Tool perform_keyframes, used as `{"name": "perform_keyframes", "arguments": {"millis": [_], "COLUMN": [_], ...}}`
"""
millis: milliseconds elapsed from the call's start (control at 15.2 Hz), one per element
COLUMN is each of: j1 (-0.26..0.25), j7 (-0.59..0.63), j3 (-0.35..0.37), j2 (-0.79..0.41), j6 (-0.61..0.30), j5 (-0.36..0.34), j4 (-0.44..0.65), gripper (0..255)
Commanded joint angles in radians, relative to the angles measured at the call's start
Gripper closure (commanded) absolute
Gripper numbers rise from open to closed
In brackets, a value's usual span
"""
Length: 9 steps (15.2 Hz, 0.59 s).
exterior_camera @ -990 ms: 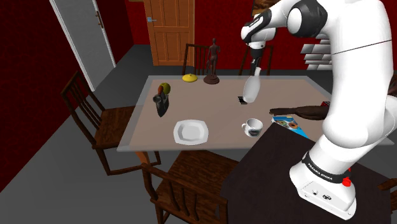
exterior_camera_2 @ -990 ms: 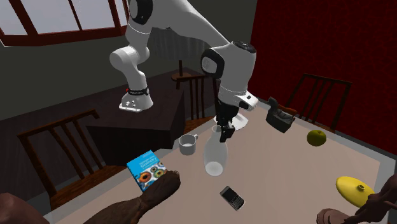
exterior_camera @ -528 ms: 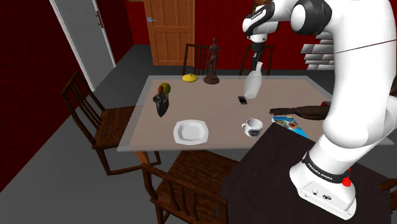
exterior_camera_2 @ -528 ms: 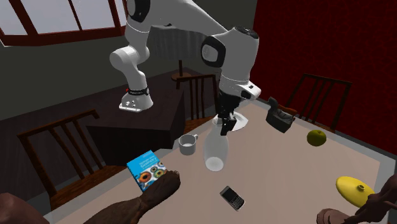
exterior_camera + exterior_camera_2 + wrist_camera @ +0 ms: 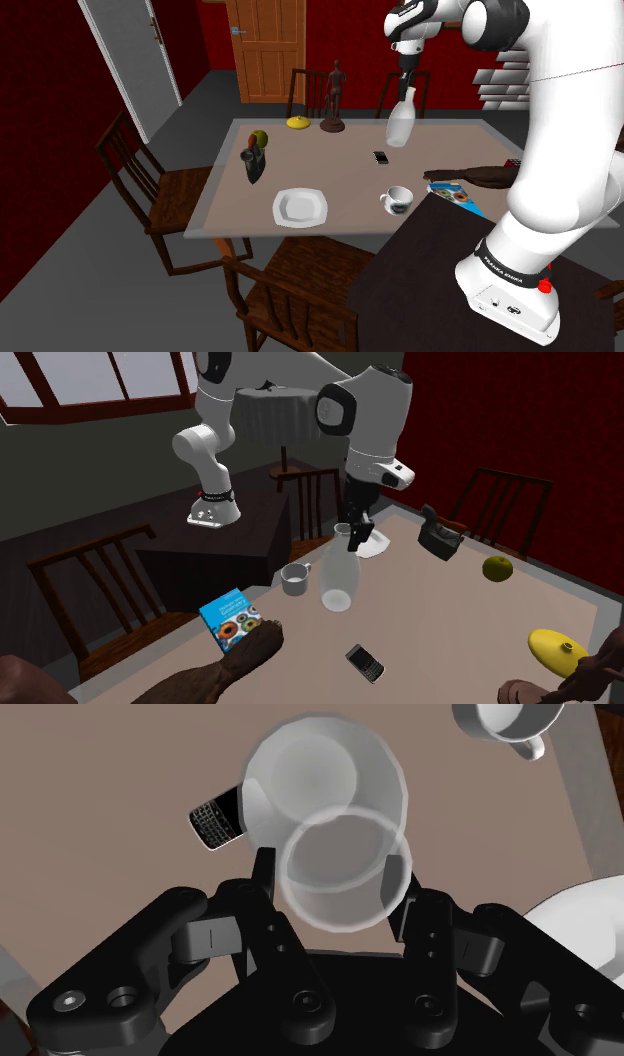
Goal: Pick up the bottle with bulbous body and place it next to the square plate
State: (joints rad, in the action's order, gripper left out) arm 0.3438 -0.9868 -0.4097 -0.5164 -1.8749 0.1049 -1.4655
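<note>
A clear bottle (image 5: 400, 122) with a bulbous body hangs upright above the far right part of the table (image 5: 340, 190). My gripper (image 5: 406, 88) is shut on its neck. In the second exterior view the bottle (image 5: 338, 580) is held by the gripper (image 5: 355, 536) well off the tabletop. From the wrist, the gripper (image 5: 332, 880) clasps the round neck, with the bottle's body (image 5: 325, 774) below it. The white square plate (image 5: 300, 207) lies near the table's front edge. It is partly hidden behind the bottle in the second exterior view, where the plate (image 5: 379, 548) peeks out, and the plate (image 5: 590, 919) also appears beside the gripper.
A phone (image 5: 381, 157) lies under the bottle. A white mug (image 5: 397, 200) stands beside the plate, and a blue book (image 5: 462, 195) lies near the stand. A dark statue (image 5: 333, 97), a yellow object (image 5: 298, 122), a green fruit (image 5: 259, 138) and a dark object (image 5: 253, 163) occupy the far side. Chairs (image 5: 150, 180) ring the table.
The gripper has risen with the bottle in it. The bottle now hangs higher above the phone and the tabletop.
</note>
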Motion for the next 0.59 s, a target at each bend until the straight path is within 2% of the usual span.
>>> {"name": "perform_keyframes", "arguments": {"millis": [0,528], "j1": [0.0,0.005], "j7": [0.001,0.0], "j3": [-0.001,-0.007], "j2": [0.006,0.022], "j6": [0.025,0.124], "j5": [-0.002,-0.009], "j4": [0.02,0.104], "gripper": [255,255]}}
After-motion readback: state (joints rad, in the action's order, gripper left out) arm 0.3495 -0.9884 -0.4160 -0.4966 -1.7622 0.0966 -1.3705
